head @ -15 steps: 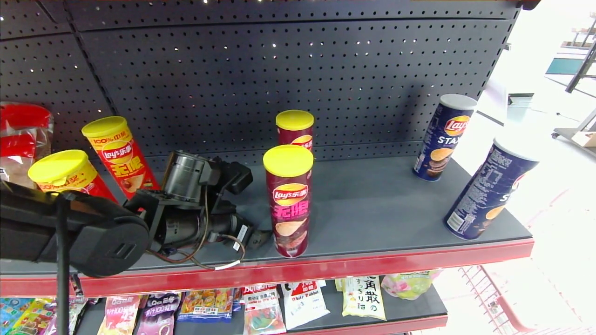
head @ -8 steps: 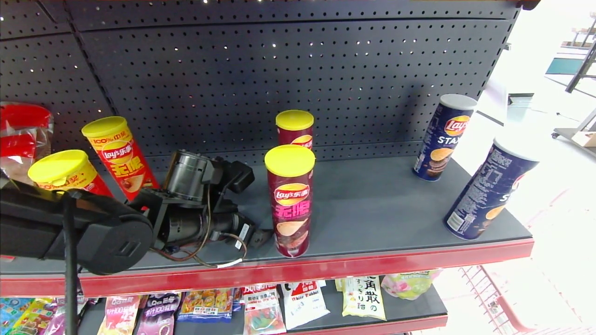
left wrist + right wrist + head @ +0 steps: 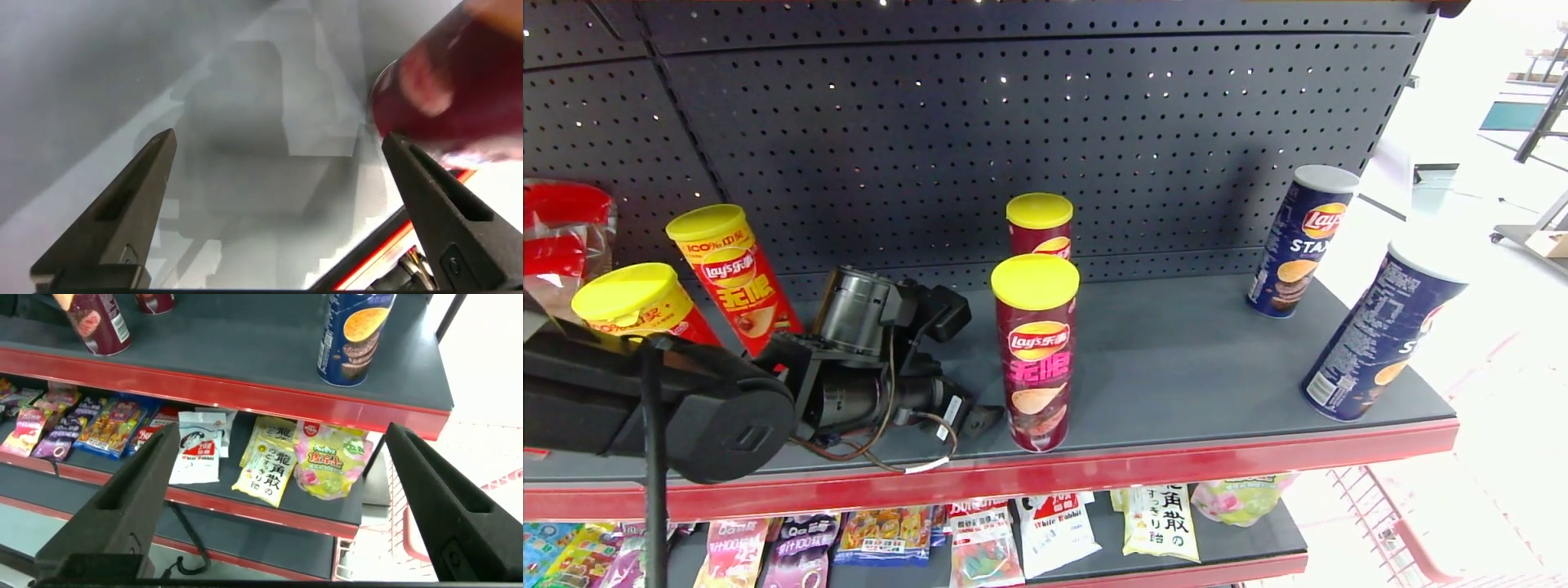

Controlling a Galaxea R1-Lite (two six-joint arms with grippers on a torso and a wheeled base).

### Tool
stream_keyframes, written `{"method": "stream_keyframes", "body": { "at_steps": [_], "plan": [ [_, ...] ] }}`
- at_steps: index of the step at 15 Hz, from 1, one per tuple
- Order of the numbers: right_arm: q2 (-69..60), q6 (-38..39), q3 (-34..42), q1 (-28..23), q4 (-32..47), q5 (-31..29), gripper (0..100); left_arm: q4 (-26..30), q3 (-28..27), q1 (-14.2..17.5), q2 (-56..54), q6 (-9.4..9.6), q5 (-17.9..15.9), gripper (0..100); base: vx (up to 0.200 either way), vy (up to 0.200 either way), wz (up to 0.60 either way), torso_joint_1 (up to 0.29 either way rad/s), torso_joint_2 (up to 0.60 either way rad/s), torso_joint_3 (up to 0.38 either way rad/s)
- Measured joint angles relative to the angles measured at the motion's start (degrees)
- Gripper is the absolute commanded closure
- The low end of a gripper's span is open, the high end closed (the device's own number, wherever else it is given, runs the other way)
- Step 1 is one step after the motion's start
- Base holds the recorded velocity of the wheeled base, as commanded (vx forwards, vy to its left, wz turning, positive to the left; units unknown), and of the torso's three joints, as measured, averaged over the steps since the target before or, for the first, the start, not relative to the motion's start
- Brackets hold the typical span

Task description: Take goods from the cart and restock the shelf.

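Standing upright on the shelf just beside the left tool, which is spread wide and holds nothing, the maroon crisp can seems placed front-row, label outward, for shoppers.

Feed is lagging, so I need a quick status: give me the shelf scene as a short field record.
front maroon can: upright near the front edge of the shelf
rear maroon can: upright behind it
blue cans: two, standing at the right
left end effector: open, empty, beside the front maroon can
right end effector: open, empty, facing snack bags one level down
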Motion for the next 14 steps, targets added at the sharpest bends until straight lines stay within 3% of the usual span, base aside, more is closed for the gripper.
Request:
{"method": "stream_keyframes", "body": {
  "at_steps": [4, 8, 11, 14],
  "plan": [
    [-0.3, -0.1, 0.9, 0.0, 0.1, -0.1, 0, 0.2, 5.1, 2.5, -6.8, 0.04, 0.1, 0, 0.000, 0.000, 0.00, 0.000, 0.00, 0.000],
    [-0.4, -0.2, 1.8, -0.1, 0.1, -1.9, 0, 3.7, 14.7, 6.6, -25.0, 0.06, 0.2, 0, 0.000, 0.000, 0.00, 0.000, 0.00, 0.000],
    [-0.5, -0.4, 2.3, -0.4, 0.1, -5.4, 0, 17.3, 19.3, 11.8, -45.9, -0.90, 0.2, 0, 0.000, 0.000, 0.00, 0.000, 0.00, 0.000],
    [-0.5, -0.4, 2.2, -0.9, 0.1, -11.6, 0, 40.5, 18.6, 19.5, -69.3, -5.45, 1.0, 0, 0.000, 0.000, 0.00, 0.000, 0.00, 0.000]
  ]
}}
